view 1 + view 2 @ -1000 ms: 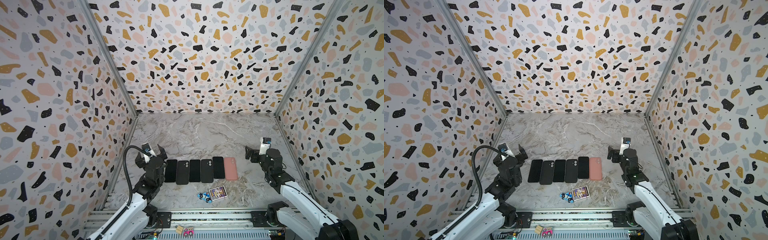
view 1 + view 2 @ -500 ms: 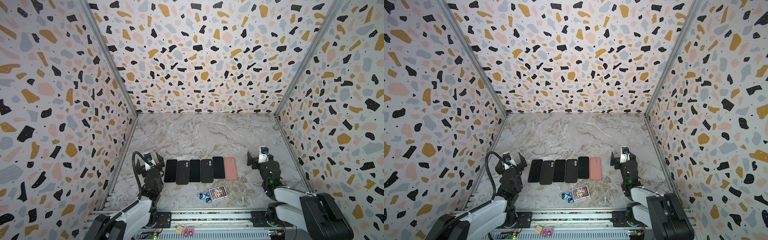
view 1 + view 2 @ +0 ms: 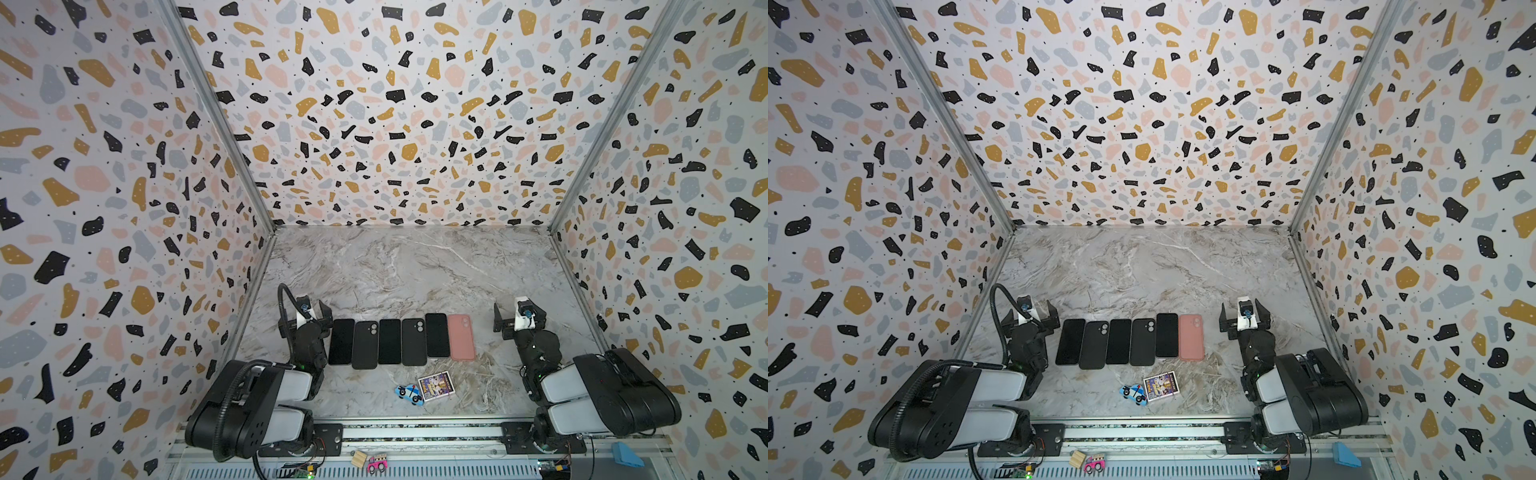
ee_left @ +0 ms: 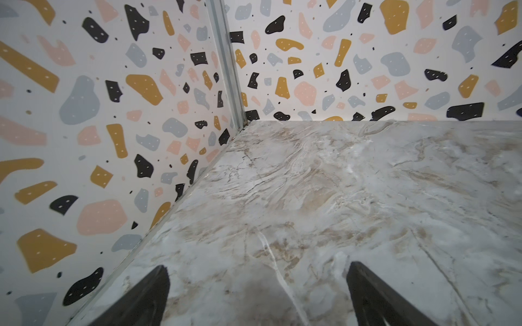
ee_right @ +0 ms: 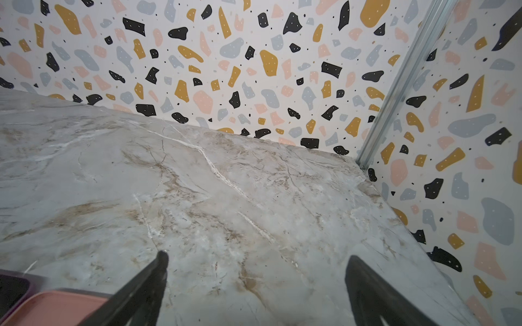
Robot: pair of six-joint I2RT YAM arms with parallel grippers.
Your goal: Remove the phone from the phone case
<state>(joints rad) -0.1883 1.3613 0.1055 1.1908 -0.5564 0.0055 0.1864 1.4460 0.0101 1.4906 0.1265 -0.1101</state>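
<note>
Several phones and cases lie side by side in a row on the marble table [image 3: 415,270]. Black slabs, some with camera cut-outs [image 3: 365,345] [image 3: 1143,341], fill most of the row. A pink phone case [image 3: 461,336] [image 3: 1191,336] lies back up at its right end. Which case holds the phone I cannot tell. My left gripper [image 3: 304,320] [image 3: 1030,318] [image 4: 258,266] stands open and empty just left of the row. My right gripper [image 3: 518,318] [image 3: 1244,320] [image 5: 257,255] is open and empty, right of the pink case [image 5: 56,307].
A picture card [image 3: 435,385] and a small blue toy car [image 3: 409,392] lie in front of the row. A wooden block [image 3: 358,458] and a pink toy car [image 3: 377,463] sit on the front rail. Patterned walls close three sides. Both arms are folded low by the rail.
Both arms have folded down and drawn back toward the front rail. The grippers stayed open and ended beside the two ends of the row. The phones and cases have not moved.
</note>
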